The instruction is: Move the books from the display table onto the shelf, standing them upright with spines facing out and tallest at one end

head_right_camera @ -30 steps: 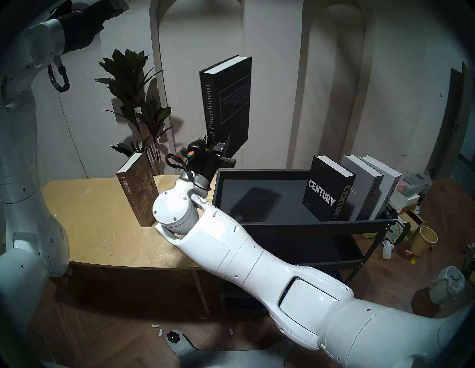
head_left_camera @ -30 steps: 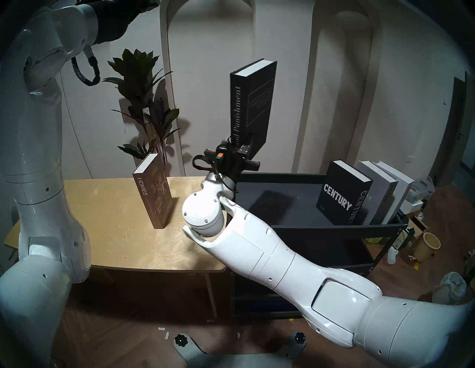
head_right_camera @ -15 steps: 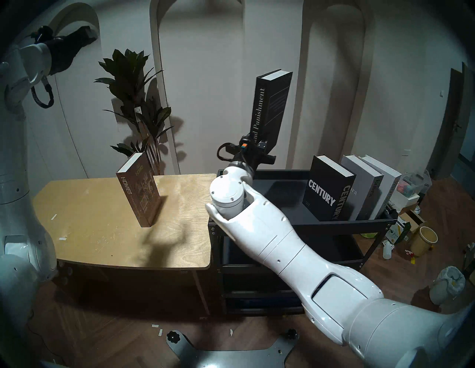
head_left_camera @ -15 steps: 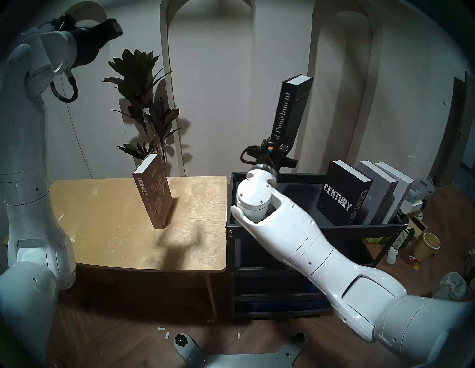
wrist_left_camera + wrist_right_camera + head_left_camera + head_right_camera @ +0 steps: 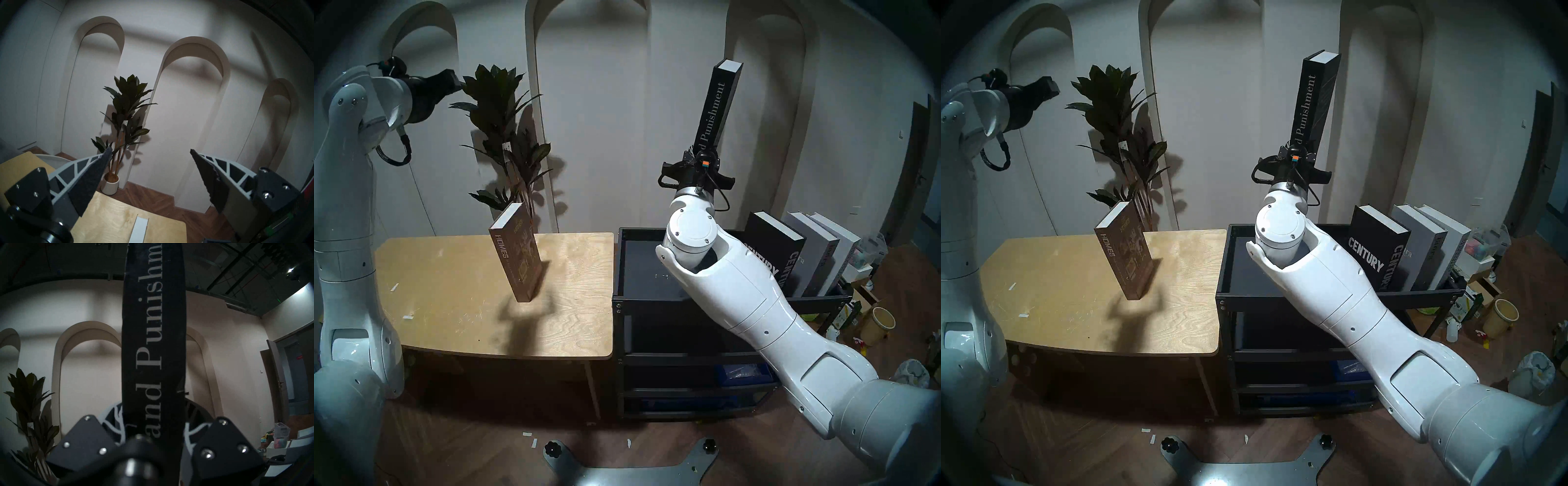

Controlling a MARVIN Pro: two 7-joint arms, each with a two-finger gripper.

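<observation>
My right gripper is shut on the lower end of the black "Crime and Punishment" book. It holds the book upright, high above the left part of the black shelf's tray top, spine toward me. The right wrist view shows that spine between the fingers. "CENTURY", a grey book and a white book stand leaning at the tray's right end. The brown "HOMES" book stands upright on the plywood display table. My left gripper is open and empty, high above the table's far left.
A tall potted plant stands behind the table, well beyond the left gripper. Boxes, a paper cup and bags lie on the floor right of the shelf. My right forearm crosses the shelf's front rim.
My right arm has carried the black book right and upward from the table's right edge to above the shelf, turning its spine toward me. My left gripper has come down and left.
</observation>
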